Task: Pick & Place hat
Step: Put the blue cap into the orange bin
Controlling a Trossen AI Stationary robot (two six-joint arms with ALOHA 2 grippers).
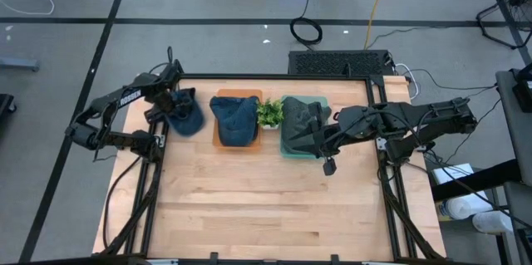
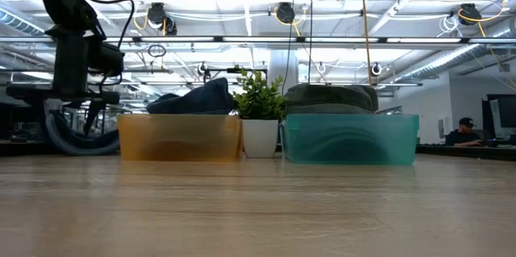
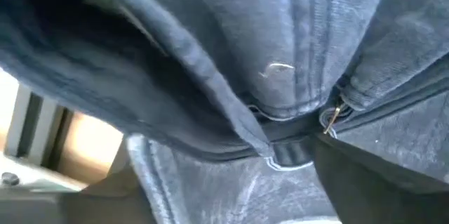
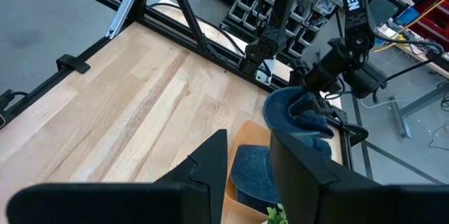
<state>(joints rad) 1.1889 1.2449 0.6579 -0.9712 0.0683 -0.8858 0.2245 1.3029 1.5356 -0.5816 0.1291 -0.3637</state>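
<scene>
My left gripper is at the table's far left corner, closing on a blue denim hat that fills the left wrist view. A second blue hat lies in the orange bin, and a dark grey-green hat lies in the teal bin. My right gripper hovers open at the teal bin's near right corner and touches nothing. My left gripper is around the blue hat from above, not yet holding it, and the hat rests bunched on the table between the open fingers, left of the orange bin. The back strap with its metal buckle lies close before the wrist camera.
A small potted plant stands between the two bins. The black table frame runs along the far edge, just behind the bins. Bare wood fills the near half of the table.
</scene>
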